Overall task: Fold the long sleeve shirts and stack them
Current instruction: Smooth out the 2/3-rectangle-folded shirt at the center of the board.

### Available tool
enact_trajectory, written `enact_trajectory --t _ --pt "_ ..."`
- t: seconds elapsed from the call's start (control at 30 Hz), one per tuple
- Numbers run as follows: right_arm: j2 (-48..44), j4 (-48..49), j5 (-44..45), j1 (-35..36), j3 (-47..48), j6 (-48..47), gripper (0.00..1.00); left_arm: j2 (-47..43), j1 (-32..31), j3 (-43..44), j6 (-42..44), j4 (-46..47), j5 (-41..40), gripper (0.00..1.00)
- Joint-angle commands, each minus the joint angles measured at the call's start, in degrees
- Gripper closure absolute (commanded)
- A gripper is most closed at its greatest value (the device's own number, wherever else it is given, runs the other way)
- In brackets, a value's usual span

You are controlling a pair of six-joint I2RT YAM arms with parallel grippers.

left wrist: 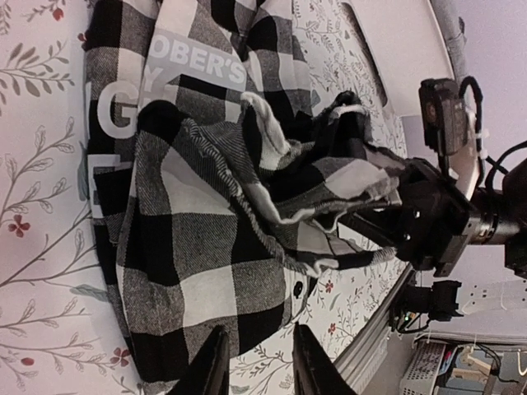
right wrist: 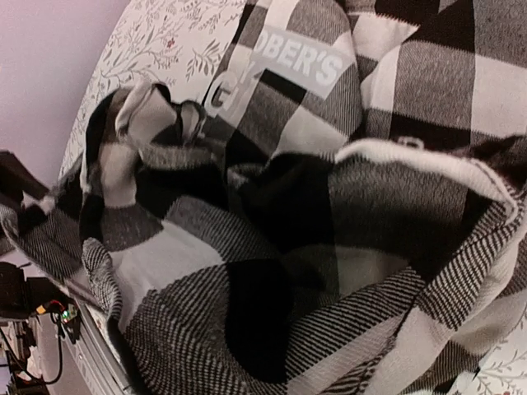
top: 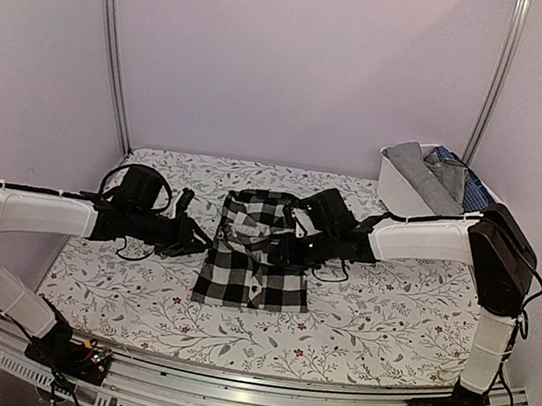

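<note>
The black-and-white checked shirt (top: 253,261) lies partly folded in the middle of the floral table. My left gripper (top: 199,238) is at its left edge. In the left wrist view the gripper (left wrist: 259,362) is open, with the shirt's hem (left wrist: 206,280) just ahead of its fingertips (left wrist: 212,362). My right gripper (top: 283,248) is over the shirt's right side. The left wrist view shows it (left wrist: 416,226) at a raised, bunched fold. In the right wrist view the checked cloth (right wrist: 272,247) fills the frame and hides the fingers.
A white bin (top: 400,186) at the back right holds a grey shirt (top: 425,172) and a dark blue patterned one (top: 470,191). The floral tablecloth (top: 377,309) covers the table. A metal rail (top: 255,388) runs along the near edge.
</note>
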Motion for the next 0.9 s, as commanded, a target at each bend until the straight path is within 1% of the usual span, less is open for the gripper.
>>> enact_trajectory --t 0.0,0.17,0.27,0.33,0.5,0.67,0.73,0.87 --pt "7.07 0.85 -1.52 -3.75 8.98 -1.09 0.84 0.31 -1.7 -0.93 -0.66 3.68 -0.38 0.74" --pt "16.45 -2.21 -1.83 -4.76 19.25 -2.91 0.77 2.94 -3.44 0.53 -0.35 4.06 -0.77 0.74" --pt "19.18 -3.29 -0.76 -5.46 22.23 -3.47 0.72 5.12 -3.84 1.45 -0.4 4.69 -0.88 0.74" --pt "19.88 -3.66 -0.3 -6.27 22.82 -3.51 0.7 6.37 -4.0 2.15 -0.43 5.4 -0.81 0.74" --pt "17.46 -6.2 2.17 -7.05 24.78 -4.95 0.62 10.73 -4.3 5.99 0.29 6.22 0.04 0.74" --pt "13.23 -9.03 4.63 -7.13 27.14 -6.63 0.52 16.55 -4.36 12.6 0.34 6.96 0.4 0.74" --pt "10.56 -10.08 6.49 -7.18 27.07 -6.91 0.5 19.3 -4.32 15.42 0.31 6.87 -0.22 0.74" --pt "6.42 -11.95 9.29 -7.4 26.09 -6.6 0.48 26.68 -2.8 21.8 1.51 5.13 -1.02 0.74"
